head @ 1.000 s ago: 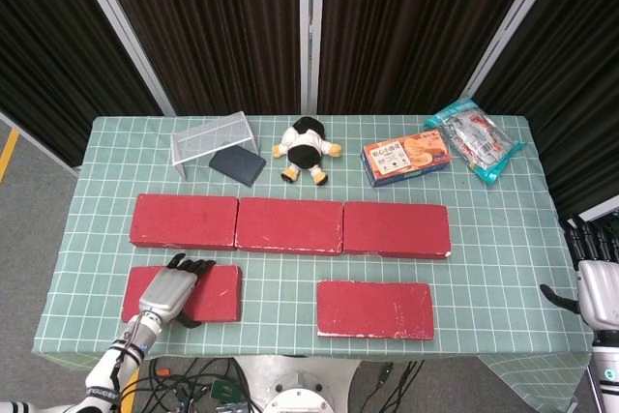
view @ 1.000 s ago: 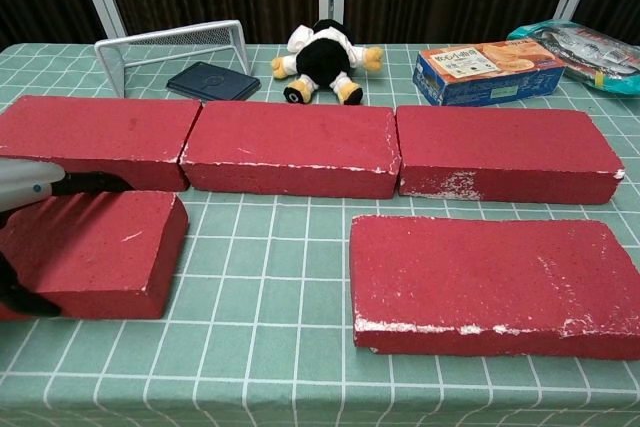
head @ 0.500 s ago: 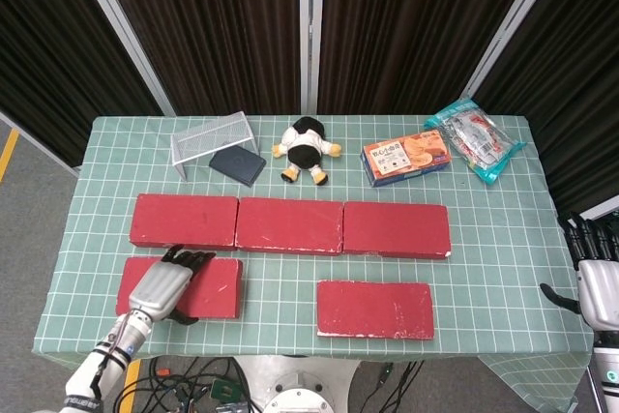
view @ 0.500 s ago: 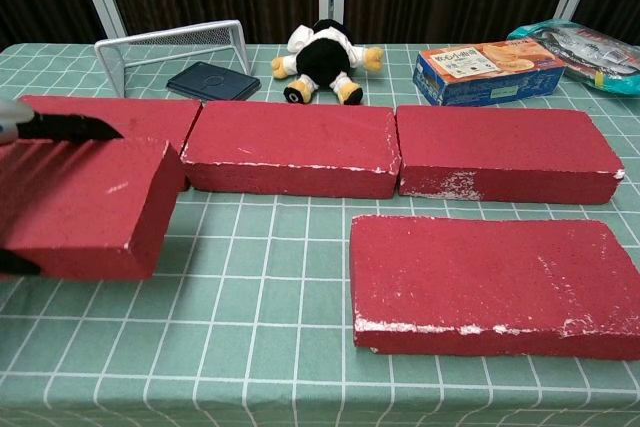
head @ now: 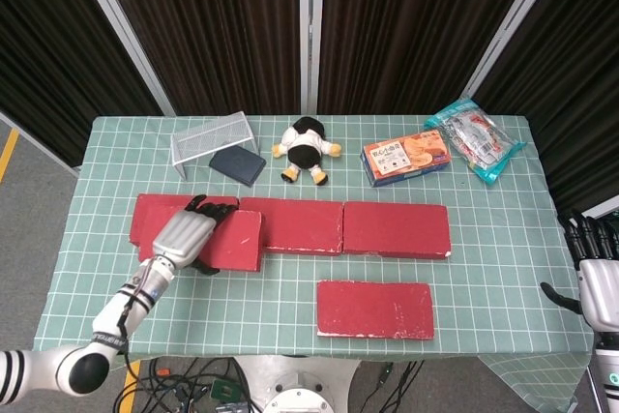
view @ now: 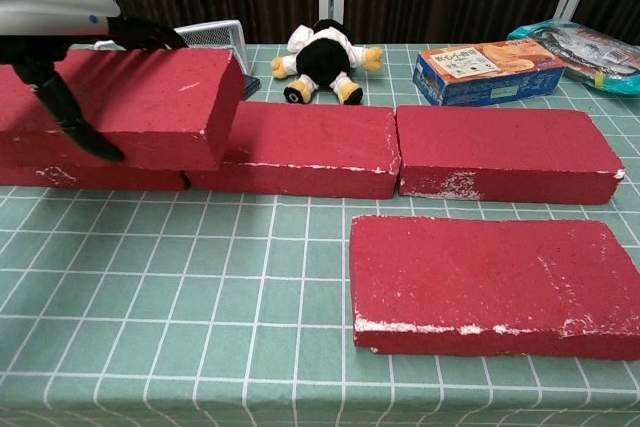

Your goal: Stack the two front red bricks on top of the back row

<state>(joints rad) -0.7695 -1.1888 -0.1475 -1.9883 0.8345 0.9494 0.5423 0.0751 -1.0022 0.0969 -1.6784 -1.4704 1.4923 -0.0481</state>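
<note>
The left hand [head: 184, 236] grips one red brick [head: 218, 239], fingers [head: 215, 206] over its far edge and the thumb on the near face, as the chest view shows at upper left. That held brick sits raised over the seam between the left back-row brick [head: 155, 215] and the middle back-row brick [head: 300, 225]; whether it already rests on them or hangs just above is hard to tell from either view. In the chest view its right end overlaps the middle brick's left corner.

To the right, the right back-row brick [head: 397, 229] stands touching the middle one, completing the row across the centre of the green checked worktop [head: 503, 239]. The second front brick [head: 375, 309] lies flat in the lower centre of the head view, near the front edge and apart from the row.

Along the top of the worktop lie a white wire rack [head: 211, 137], a dark wallet [head: 237, 163] just beside it, a plush toy [head: 308, 149], an orange snack box [head: 406, 158] and a clear packet [head: 474, 140].

The right hand [head: 597, 282] shows at the lower right edge, off the worktop, fingers apart and holding nothing.
</note>
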